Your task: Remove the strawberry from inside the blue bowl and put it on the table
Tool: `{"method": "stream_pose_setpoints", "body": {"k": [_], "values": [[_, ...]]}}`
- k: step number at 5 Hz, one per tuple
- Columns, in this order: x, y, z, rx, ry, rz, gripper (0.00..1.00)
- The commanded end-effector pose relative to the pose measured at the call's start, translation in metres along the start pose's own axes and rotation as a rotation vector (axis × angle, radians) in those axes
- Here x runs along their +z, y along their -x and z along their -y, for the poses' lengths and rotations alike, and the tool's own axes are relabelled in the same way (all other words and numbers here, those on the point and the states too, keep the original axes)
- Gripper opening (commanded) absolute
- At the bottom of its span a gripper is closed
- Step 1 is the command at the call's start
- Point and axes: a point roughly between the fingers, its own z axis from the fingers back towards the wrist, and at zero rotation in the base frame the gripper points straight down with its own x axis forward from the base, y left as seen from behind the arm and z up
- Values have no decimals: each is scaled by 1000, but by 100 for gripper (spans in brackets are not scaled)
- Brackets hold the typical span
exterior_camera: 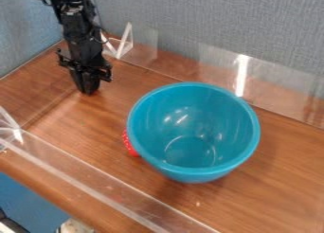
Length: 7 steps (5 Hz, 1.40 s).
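Reddish-brown wood grain covers the desk (76, 133), which fills most of the view and is fenced by low clear acrylic walls (272, 80). On its right-hand half sits the blue bowl (165, 114), upright, deep and shiny. Its inside shows only reflections, and no fruit.

The black arm (79, 33) comes down at the rear left corner, pointing straight down, with its jaws low over the wood, at or nearly at the surface. They are a dark mass against the dark arm, so I cannot tell whether they are spread or pressed together. Nothing red shows between or under them.

The strawberry (128, 144) appears only as a small red sliver on the desk, against the outer left wall of the bowl near its base. The rest is hidden by the bowl's curve, so its long axis and the way its cap points cannot be read.

The relation that matters is this: the fruit lies well apart from the jaws, toward the camera and to the right of them, beside the bowl rather than in it. On that reading the fruit is already out and on the wood, and I judge the task essentially done.
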Motion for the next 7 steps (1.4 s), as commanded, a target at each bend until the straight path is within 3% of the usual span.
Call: {"method": "stream_pose_setpoints", "body": {"k": [1,3,7], "values": [[-14,24,-9,39,22,-88,100],[2,26,-12,45,14,-83,100],[13,26,-13,59,5,-69,100]]}}
